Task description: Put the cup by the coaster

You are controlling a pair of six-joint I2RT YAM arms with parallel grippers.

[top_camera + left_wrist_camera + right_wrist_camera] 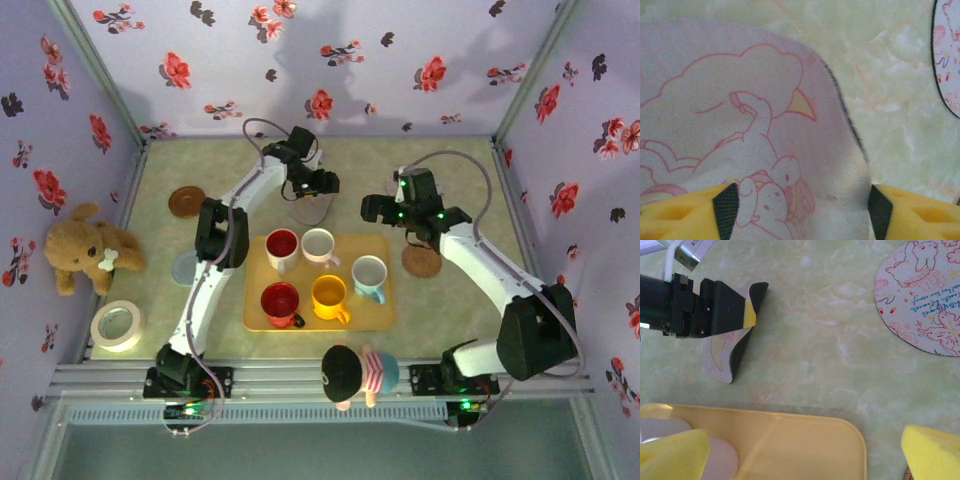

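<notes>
Several cups stand on the yellow tray (385, 315): a red-lined white one (281, 249), a white one (320, 245), a teal-handled one (369, 276), a red one (280, 303) and a yellow one (329, 296). Neither gripper holds a cup. My left gripper (308, 200) hangs open behind the tray, low over a pale printed coaster (740, 115) with a dark edge. Its fingers (910, 212) straddle part of the coaster. The same coaster (722, 357) and left gripper (747, 315) also appear in the right wrist view. My right gripper (800, 455) is open above the tray's far right corner (840, 440).
A second printed coaster (920, 295) lies on the table behind the tray corner. A cork coaster (422, 262) sits right of the tray; a brown one (185, 200) and a grey one (183, 268) sit left. A teddy bear (85, 250), tape roll (117, 325) and doll (355, 375) are near.
</notes>
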